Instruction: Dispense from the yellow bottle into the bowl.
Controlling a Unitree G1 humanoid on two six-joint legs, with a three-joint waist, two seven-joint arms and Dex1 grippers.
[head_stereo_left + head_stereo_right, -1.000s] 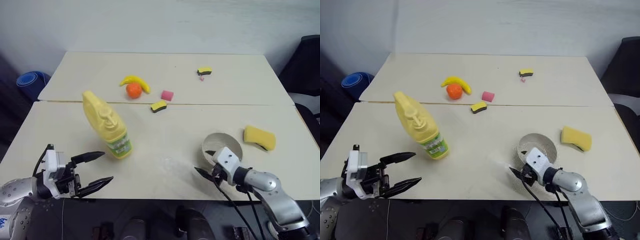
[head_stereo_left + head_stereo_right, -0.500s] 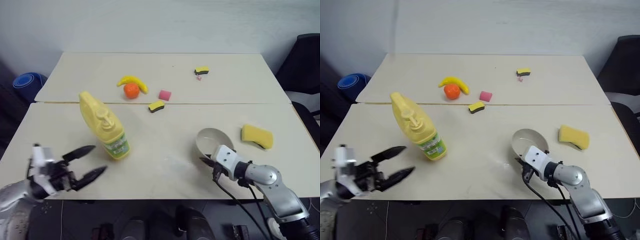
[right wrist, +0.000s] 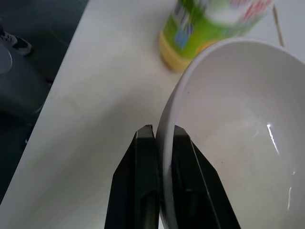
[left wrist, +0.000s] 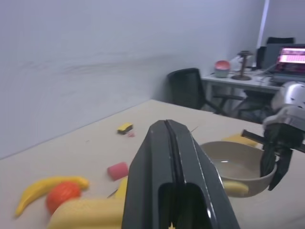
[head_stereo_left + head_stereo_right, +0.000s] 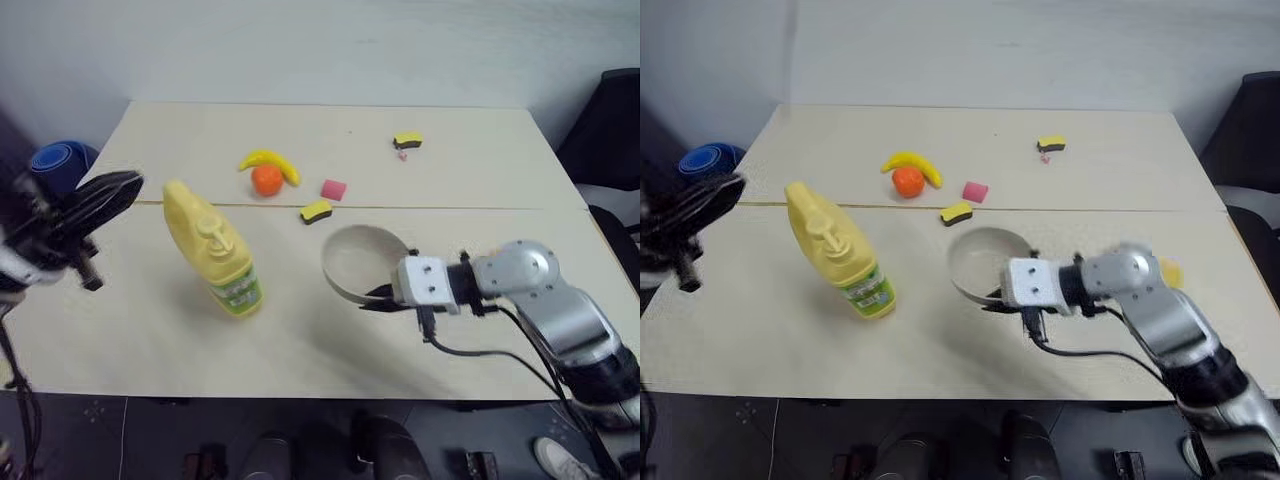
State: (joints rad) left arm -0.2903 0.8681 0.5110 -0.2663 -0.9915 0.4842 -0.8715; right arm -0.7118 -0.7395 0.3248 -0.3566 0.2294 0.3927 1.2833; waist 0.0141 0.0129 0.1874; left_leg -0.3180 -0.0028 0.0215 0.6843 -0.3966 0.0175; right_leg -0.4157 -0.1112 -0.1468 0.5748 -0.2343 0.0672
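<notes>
One yellow bottle (image 5: 213,250), one bowl (image 5: 358,262) pinched by the right hand (image 5: 375,297) (left hand (image 5: 105,196) closed, empty).

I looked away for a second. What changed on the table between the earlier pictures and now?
The right end effector shut on the bowl's rim, lifted it and carried it toward the yellow bottle. The left end effector rose and shut, holding nothing. The bottle, banana and sponges stayed put.

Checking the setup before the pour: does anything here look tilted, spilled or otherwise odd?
The yellow bottle is standing straight. The bowl is off the table, roughly level, its rim pinched in the right hand. Nothing looks spilled.
</notes>
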